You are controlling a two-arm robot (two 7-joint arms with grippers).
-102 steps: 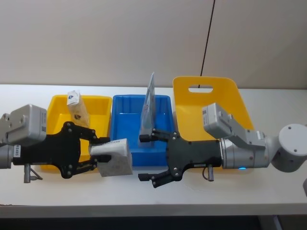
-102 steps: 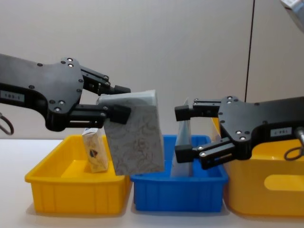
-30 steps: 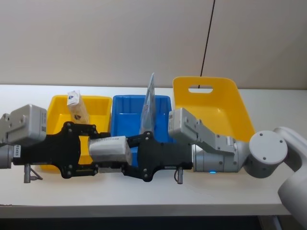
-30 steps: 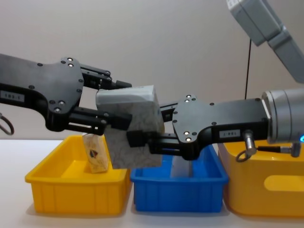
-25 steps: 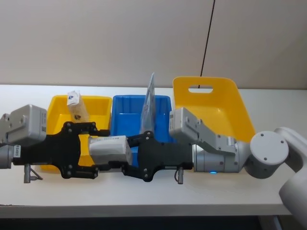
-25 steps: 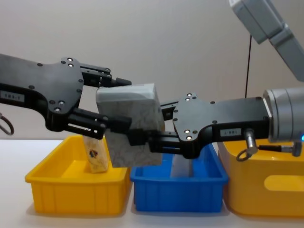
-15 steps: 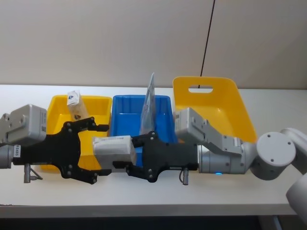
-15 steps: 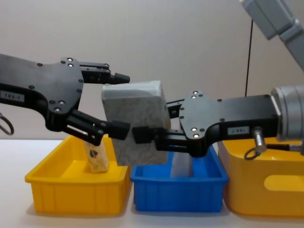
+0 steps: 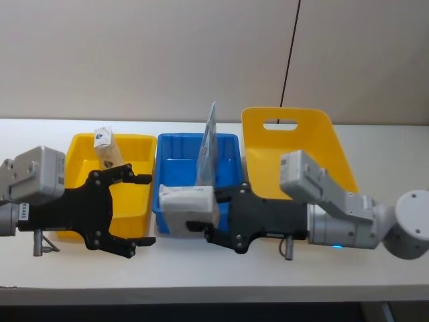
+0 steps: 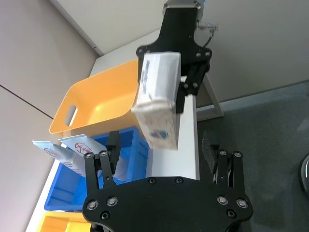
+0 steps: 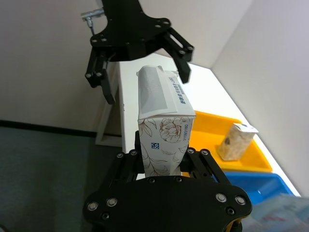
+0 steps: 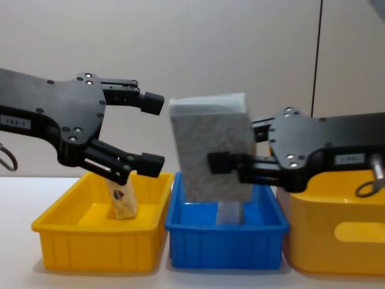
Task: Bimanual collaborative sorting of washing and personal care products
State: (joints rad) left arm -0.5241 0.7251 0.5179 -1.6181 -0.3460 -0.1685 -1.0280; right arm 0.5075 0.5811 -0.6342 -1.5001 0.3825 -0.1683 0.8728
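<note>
My right gripper is shut on the white-grey speckled soft pack, holding it upright above the front left of the blue bin. From the chest the pack hangs above that bin. My left gripper stands open and empty to the pack's left, over the front of the left yellow bin. A small beige wrapped packet stands in that yellow bin. A flat white packet stands upright in the blue bin. In the right wrist view the pack sits between my fingers.
A large yellow bin with a handle slot stands right of the blue bin. The three bins fill the middle of the white table, whose front edge lies just below the arms. A black cable runs down the wall behind.
The left gripper opened and let go of the pack. The right gripper, shut on the pack, carried it rightward from between the arms to over the blue bin.
</note>
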